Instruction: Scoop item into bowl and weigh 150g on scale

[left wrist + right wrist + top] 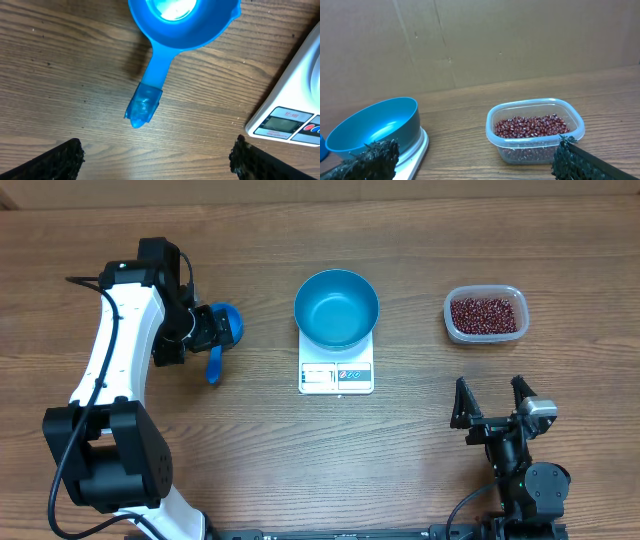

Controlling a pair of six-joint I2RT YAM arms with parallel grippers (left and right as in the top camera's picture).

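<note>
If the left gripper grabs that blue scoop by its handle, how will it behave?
The scoop looks like rigid, light plastic, so it probably won't flex. Its glossy, thin handle may slip or twist. Empty, its round cup probably outweighs the handle, so it could tip.

One camera looks straight down on the whole wooden table (250, 470). The left wrist view hangs close above a small blue handled scoop (165, 45), catching a corner of the flat white square scale (295, 120). The right wrist view sits low, facing the cardboard wall (520, 40), sharing the scale and round bright blue bowl (375, 130) with the overhead view.
</note>
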